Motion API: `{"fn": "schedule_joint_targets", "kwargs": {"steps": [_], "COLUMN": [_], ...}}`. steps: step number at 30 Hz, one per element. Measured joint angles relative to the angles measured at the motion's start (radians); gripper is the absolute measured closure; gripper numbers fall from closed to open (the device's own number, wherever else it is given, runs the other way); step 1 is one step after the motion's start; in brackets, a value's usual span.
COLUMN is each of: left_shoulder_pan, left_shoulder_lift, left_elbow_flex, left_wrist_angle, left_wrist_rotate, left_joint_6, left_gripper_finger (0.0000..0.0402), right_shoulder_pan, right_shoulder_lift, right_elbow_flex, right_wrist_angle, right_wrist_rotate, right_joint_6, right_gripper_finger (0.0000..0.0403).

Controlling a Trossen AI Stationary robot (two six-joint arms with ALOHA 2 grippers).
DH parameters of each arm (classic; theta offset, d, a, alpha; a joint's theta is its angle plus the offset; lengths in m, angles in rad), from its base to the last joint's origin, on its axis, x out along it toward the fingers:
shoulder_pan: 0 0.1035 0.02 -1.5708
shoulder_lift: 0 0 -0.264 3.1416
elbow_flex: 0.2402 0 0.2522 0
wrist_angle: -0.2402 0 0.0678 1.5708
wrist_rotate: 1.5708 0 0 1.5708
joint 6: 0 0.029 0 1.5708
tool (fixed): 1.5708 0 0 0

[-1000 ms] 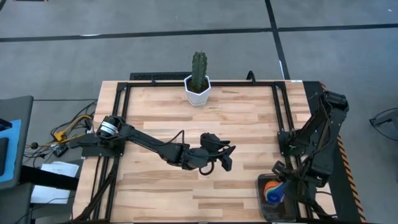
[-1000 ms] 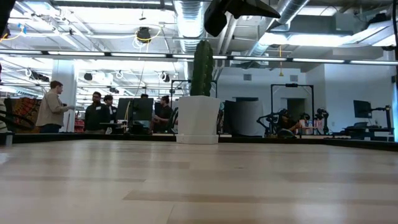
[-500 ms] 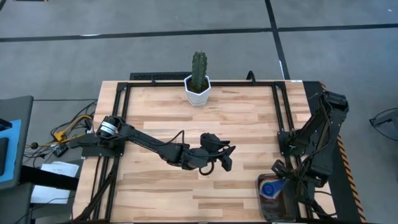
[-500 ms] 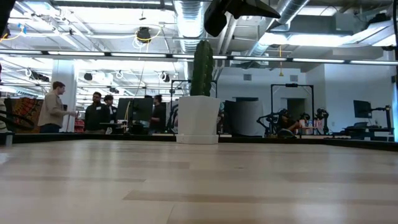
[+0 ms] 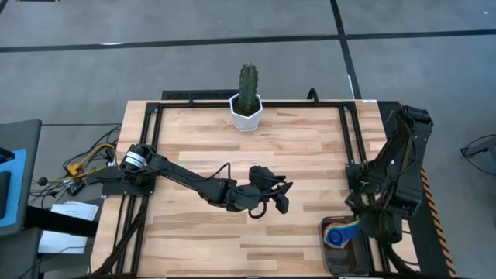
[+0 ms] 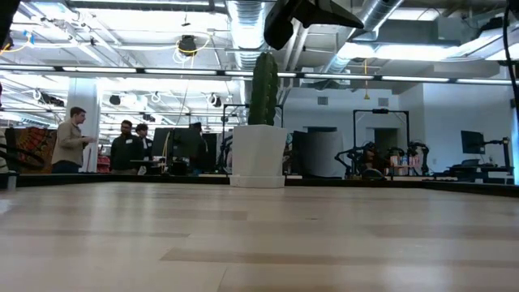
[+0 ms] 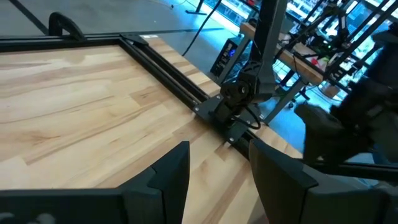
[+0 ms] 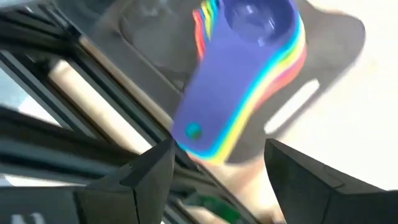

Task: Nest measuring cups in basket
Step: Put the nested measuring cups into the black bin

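wood table [image 5: 194,132] | measuring cups [image 8: 249,68] nested, blue topmost | basket [image 8: 149,37]

Left gripper [image 5: 284,195] mid-table, fingers parted, right gripper [image 8: 214,180] fingers spread

arms [image 5: 186,180]: matte black, jointed | left base: silver ring | black cables | claw fingers [image 7: 171,174]: dark, flat
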Motion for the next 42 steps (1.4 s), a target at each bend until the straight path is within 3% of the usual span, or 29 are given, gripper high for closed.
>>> {"fn": "schedule_joint_targets", "kwargs": {"steps": [11,18,28,42], "left_shoulder_pan": [0.002,0.003,0.005,0.005], "left_shoulder_lift": [0.0,0.0,0.0,0.0], "left_elbow_flex": [0.0,0.0,0.0,0.0], "left_wrist_angle": [-0.001,0.0,0.0,0.0], "left_wrist_rotate": [0.0,0.0,0.0,0.0], "left_joint_6": [-0.011,-0.014,-0.018,-0.018], "left_gripper_finger": [0.0246,0.0246,0.0246,0.0246], "right_shoulder_pan": [0.0,0.001,0.001,0.002], "right_shoulder_lift": [-0.012,-0.012,0.022,0.017], "right_elbow_flex": [-0.088,-0.109,-0.107,-0.109], "right_wrist_angle": [-0.052,0.017,0.126,0.195], "right_wrist_rotate": [-0.036,-0.102,-0.108,-0.155], "right_joint_6": [0.023,0.01,-0.036,-0.081], "right_gripper_finger": [0.018,0.0222,0.028,0.0292]}}
